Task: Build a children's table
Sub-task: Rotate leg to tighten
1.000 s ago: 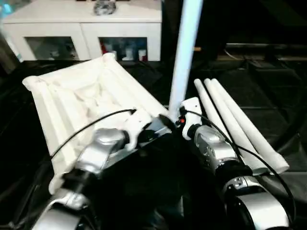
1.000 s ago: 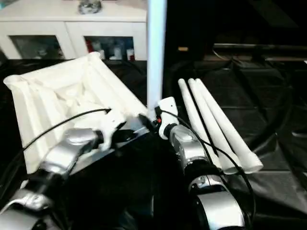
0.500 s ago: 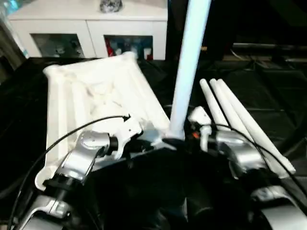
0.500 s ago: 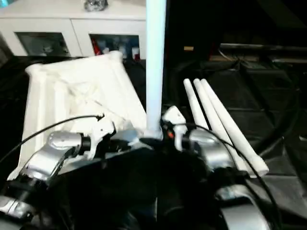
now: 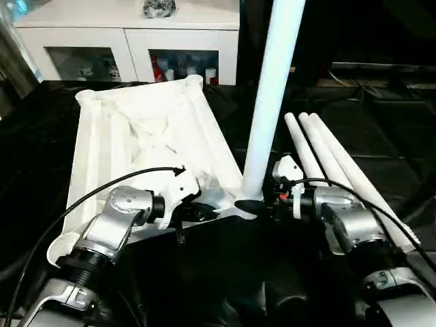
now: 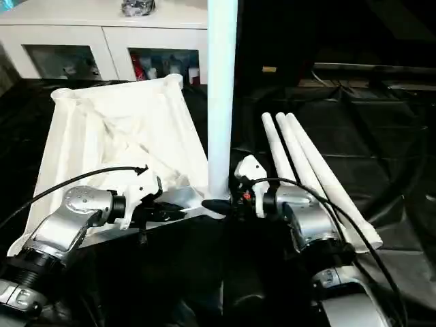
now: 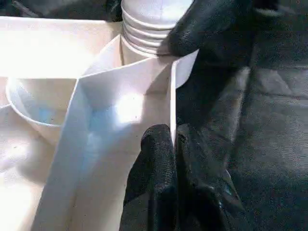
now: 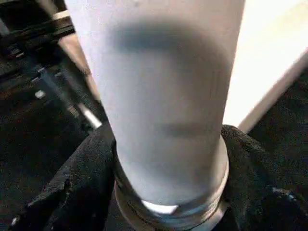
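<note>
The white table top (image 5: 136,136) lies upside down, its ribbed underside facing up. One white leg (image 5: 269,102) stands upright in its near right corner socket (image 7: 43,110). My left gripper (image 7: 174,139) is shut on a thin rim wall of the top right beside that socket. My right gripper (image 5: 253,204) reaches in from the right at the foot of the leg. Its black fingers (image 8: 82,187) hug the leg's ringed end (image 8: 168,202) on both sides. One of those fingers (image 7: 202,24) rests on the rings. Three more legs (image 5: 334,163) lie side by side on the black cloth to the right.
A white cabinet (image 5: 122,41) with glass doors stands behind the table top. Black cloth (image 5: 381,129) covers the floor all around. Black cables (image 5: 415,197) run along the far right. My silver forearms (image 5: 109,231) take up the near foreground.
The view has shifted. My right gripper has shifted and turned beside the leg's foot, now lying level, and its fingers have narrowed onto it. The left gripper keeps its hold.
</note>
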Motion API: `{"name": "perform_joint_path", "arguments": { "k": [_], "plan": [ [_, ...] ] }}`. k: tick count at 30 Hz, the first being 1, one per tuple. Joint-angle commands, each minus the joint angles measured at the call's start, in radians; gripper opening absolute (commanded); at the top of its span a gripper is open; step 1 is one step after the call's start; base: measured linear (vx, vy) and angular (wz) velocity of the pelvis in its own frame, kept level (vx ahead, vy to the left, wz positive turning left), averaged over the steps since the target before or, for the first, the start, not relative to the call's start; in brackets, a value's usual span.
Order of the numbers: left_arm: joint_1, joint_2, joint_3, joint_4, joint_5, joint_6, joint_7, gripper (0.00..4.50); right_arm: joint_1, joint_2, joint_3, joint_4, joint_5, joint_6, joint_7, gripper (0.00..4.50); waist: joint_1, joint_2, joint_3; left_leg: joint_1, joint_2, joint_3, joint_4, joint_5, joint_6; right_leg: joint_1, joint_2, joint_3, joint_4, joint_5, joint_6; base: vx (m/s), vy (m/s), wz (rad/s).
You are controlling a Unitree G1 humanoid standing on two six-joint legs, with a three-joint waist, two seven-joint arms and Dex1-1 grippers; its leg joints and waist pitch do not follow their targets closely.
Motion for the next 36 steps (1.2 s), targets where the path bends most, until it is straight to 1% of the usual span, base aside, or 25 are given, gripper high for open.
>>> {"name": "perform_joint_path", "arguments": {
  "k": [1, 2, 3, 4, 5, 6, 8, 9, 10, 11, 14, 15, 16, 19, 20, 21, 22, 24, 27, 28, 30, 33, 34, 35, 36],
  "plan": [
    [-0.037, -0.073, 0.001, -0.004, -0.022, 0.011, 0.064, 0.0, -0.035, 0.068, 0.018, 0.104, -0.065, -0.003, -0.187, 2.78, -0.003, -0.011, -0.055, 0.006, 0.025, -0.005, -0.063, -0.19, 0.047, 0.05, -0.072, 0.053, -0.084, -0.243, -0.192, 0.0, 0.0, 0.0],
    [-0.043, -0.084, 0.004, 0.001, -0.019, 0.018, 0.083, 0.0, -0.046, 0.077, 0.011, 0.129, -0.074, -0.008, -0.235, 2.78, -0.005, -0.011, -0.055, 0.005, 0.025, -0.006, -0.064, -0.189, 0.036, 0.05, -0.074, 0.052, -0.084, -0.26, -0.188, 0.0, 0.0, 0.0],
    [-0.064, -0.117, 0.011, 0.022, -0.006, 0.031, 0.142, 0.0, -0.073, 0.108, -0.016, 0.18, -0.072, -0.004, -0.336, 2.78, -0.01, -0.011, -0.052, 0.004, 0.021, -0.007, -0.066, -0.21, 0.026, 0.051, -0.073, 0.05, -0.091, -0.316, -0.17, 0.0, 0.0, 0.0],
    [-0.068, -0.122, 0.011, 0.025, -0.003, 0.032, 0.151, 0.0, -0.076, 0.113, -0.02, 0.185, -0.07, -0.003, -0.347, 2.77, -0.014, -0.009, -0.051, 0.009, 0.022, -0.008, -0.067, -0.228, 0.018, 0.046, -0.073, 0.051, -0.097, -0.357, -0.158, 0.0, 0.0, 0.0],
    [-0.075, -0.134, 0.013, 0.033, 0.003, 0.036, 0.174, 0.0, -0.083, 0.123, -0.029, 0.197, -0.066, 0.0, -0.373, 2.77, -0.012, -0.01, -0.055, 0.013, 0.022, -0.007, -0.064, -0.224, 0.015, 0.046, -0.075, 0.052, -0.098, -0.351, -0.156, 0.0, 0.0, 0.0],
    [-0.099, -0.167, 0.018, 0.065, 0.018, 0.038, 0.236, 0.0, -0.098, 0.152, -0.045, 0.217, -0.059, 0.006, -0.434, 2.77, -0.012, -0.012, -0.054, 0.014, 0.023, -0.005, -0.064, -0.22, 0.02, 0.043, -0.072, 0.055, -0.097, -0.326, -0.16, 0.0, 0.0, 0.0],
    [-0.117, -0.19, 0.023, 0.09, 0.027, 0.039, 0.279, 0.0, -0.106, 0.171, -0.052, 0.228, -0.057, 0.007, -0.471, 2.77, -0.009, -0.011, -0.055, 0.01, 0.022, -0.006, -0.064, -0.208, 0.025, 0.046, -0.071, 0.054, -0.094, -0.306, -0.161, 0.0, 0.0, 0.0],
    [-0.138, -0.216, 0.032, 0.118, 0.034, 0.045, 0.332, 0.0, -0.114, 0.193, -0.054, 0.239, -0.058, 0.005, -0.507, 2.77, -0.006, -0.011, -0.057, 0.01, 0.023, -0.005, -0.063, -0.198, 0.029, 0.046, -0.071, 0.055, -0.091, -0.28, -0.163, 0.0, 0.0, 0.0],
    [-0.142, -0.222, 0.032, 0.123, 0.034, 0.046, 0.34, 0.0, -0.116, 0.199, -0.052, 0.242, -0.061, 0.003, -0.516, 2.77, -0.001, -0.01, -0.058, 0.013, 0.023, -0.004, -0.062, -0.192, 0.031, 0.043, -0.071, 0.055, -0.091, -0.261, -0.167, 0.0, 0.0, 0.0],
    [-0.165, -0.259, 0.033, 0.136, 0.034, 0.05, 0.37, 0.0, -0.125, 0.24, -0.042, 0.263, -0.076, -0.02, -0.56, 2.77, 0.0, -0.012, -0.059, 0.012, 0.023, -0.002, -0.061, -0.182, 0.033, 0.042, -0.071, 0.056, -0.088, -0.239, -0.174, 0.0, 0.0, 0.0],
    [-0.172, -0.275, 0.03, 0.135, 0.035, 0.046, 0.365, 0.0, -0.134, 0.265, -0.036, 0.288, -0.084, -0.054, -0.568, 2.77, 0.002, -0.013, -0.061, 0.005, 0.023, -0.004, -0.061, -0.165, 0.04, 0.048, -0.074, 0.054, -0.085, -0.221, -0.174, 0.0, 0.0, 0.0],
    [-0.172, -0.276, 0.029, 0.135, 0.036, 0.045, 0.364, 0.0, -0.135, 0.269, -0.036, 0.292, -0.082, -0.061, -0.56, 3.33, 0.002, -0.013, -0.062, 0.004, 0.022, -0.004, -0.06, -0.157, 0.046, 0.048, -0.074, 0.054, -0.083, -0.204, -0.176, 0.0, 0.0, 0.0],
    [-0.166, -0.27, 0.023, 0.125, 0.035, 0.042, 0.345, 0.0, -0.132, 0.27, -0.038, 0.289, -0.072, -0.065, -0.531, 3.46, 0.002, -0.012, -0.062, 0.003, 0.022, -0.004, -0.059, -0.156, 0.053, 0.049, -0.073, 0.054, -0.082, -0.195, -0.178, 0.0, 0.0, 0.0],
    [-0.146, -0.244, 0.013, 0.103, 0.034, 0.036, 0.311, 0.0, -0.125, 0.253, -0.04, 0.275, -0.055, -0.061, -0.475, 3.53, 0.001, -0.012, -0.06, 0.002, 0.022, -0.004, -0.061, -0.172, 0.058, 0.05, -0.073, 0.053, -0.084, -0.208, -0.178, 0.0, 0.0, 0.0],
    [-0.144, -0.242, 0.012, 0.103, 0.034, 0.033, 0.31, 0.0, -0.125, 0.251, -0.04, 0.274, -0.056, -0.062, -0.474, 3.67, 0.001, -0.012, -0.06, 0.003, 0.022, -0.004, -0.061, -0.173, 0.058, 0.05, -0.073, 0.053, -0.085, -0.211, -0.177, 0.0, 0.0, 0.0],
    [-0.143, -0.241, 0.012, 0.104, 0.035, 0.032, 0.31, 0.0, -0.125, 0.25, -0.039, 0.274, -0.057, -0.063, -0.472, 3.83, 0.0, -0.008, -0.06, 0.003, 0.022, -0.004, -0.061, -0.175, 0.056, 0.05, -0.074, 0.053, -0.086, -0.216, -0.176, 0.0, 0.0, 0.0],
    [-0.139, -0.231, 0.014, 0.103, 0.037, 0.035, 0.31, 0.0, -0.119, 0.235, -0.029, 0.269, -0.069, -0.072, -0.467, 3.97, 0.0, -0.009, -0.061, 0.003, 0.023, -0.005, -0.061, -0.174, 0.056, 0.05, -0.073, 0.053, -0.084, -0.205, -0.179, 0.0, 0.0, 0.0],
    [-0.132, -0.219, 0.026, 0.103, 0.043, 0.051, 0.319, 0.0, -0.097, 0.196, -0.009, 0.246, -0.09, -0.1, -0.431, 3.97, 0.001, -0.01, -0.061, 0.002, 0.024, -0.005, -0.061, -0.17, 0.059, 0.051, -0.073, 0.052, -0.082, -0.194, -0.183, 0.0, 0.0, 0.0],
    [-0.137, -0.222, 0.046, 0.108, 0.045, 0.063, 0.343, 0.0, -0.068, 0.164, -0.005, 0.193, -0.084, -0.099, -0.384, 3.97, 0.003, -0.014, -0.061, 0.002, 0.023, -0.003, -0.059, -0.161, 0.068, 0.052, -0.072, 0.053, -0.081, -0.177, -0.187, 0.0, 0.0, 0.0],
    [-0.146, -0.23, 0.062, 0.115, 0.043, 0.058, 0.367, 0.0, -0.04, 0.136, -0.011, 0.132, -0.071, -0.088, -0.362, 3.97, 0.007, -0.014, -0.059, 0.003, 0.024, -0.002, -0.059, -0.163, 0.074, 0.052, -0.071, 0.053, -0.084, -0.18, -0.182, 0.0, 0.0, 0.0],
    [-0.155, -0.241, 0.074, 0.123, 0.041, 0.036, 0.389, 0.0, -0.008, 0.108, -0.024, 0.058, -0.06, -0.072, -0.363, 3.97, 0.012, -0.015, -0.061, 0.001, 0.024, -0.003, -0.058, -0.151, 0.08, 0.054, -0.071, 0.053, -0.082, -0.171, -0.177, 0.0, 0.0, 0.0],
    [-0.163, -0.251, 0.077, 0.129, 0.044, 0.0, 0.411, 0.0, 0.024, 0.088, -0.043, -0.016, -0.045, -0.049, -0.373, 3.97, 0.012, -0.016, -0.061, 0.001, 0.022, -0.004, -0.059, -0.158, 0.078, 0.054, -0.07, 0.052, -0.085, -0.185, -0.167, 0.0, 0.0, 0.0],
    [-0.167, -0.261, 0.087, 0.129, 0.035, -0.015, 0.419, 0.0, 0.043, 0.079, -0.052, -0.056, -0.036, -0.033, -0.375, 3.97, 0.011, -0.01, -0.061, 0.0, 0.021, -0.004, -0.057, -0.158, 0.075, 0.054, -0.069, 0.052, -0.085, -0.189, -0.163, 0.0, 0.0, 0.0],
    [-0.168, -0.27, 0.096, 0.115, 0.018, -0.025, 0.411, 0.28, 0.067, 0.068, -0.056, -0.103, -0.032, -0.015, -0.378, 3.98, 0.011, -0.012, -0.063, 0.0, 0.021, -0.004, -0.055, -0.144, 0.078, 0.055, -0.067, 0.053, -0.087, -0.166, -0.158, 0.0, 0.0, 0.0],
    [-0.167, -0.275, 0.101, 0.094, 0.0, -0.028, 0.394, 0.45, 0.092, 0.058, -0.055, -0.149, -0.029, 0.003, -0.379, 3.98, 0.013, -0.012, -0.065, -0.002, 0.021, -0.005, -0.055, -0.127, 0.08, 0.057, -0.068, 0.054, -0.082, -0.139, -0.161, 0.0, 0.0, 0.0]
  ]
}}
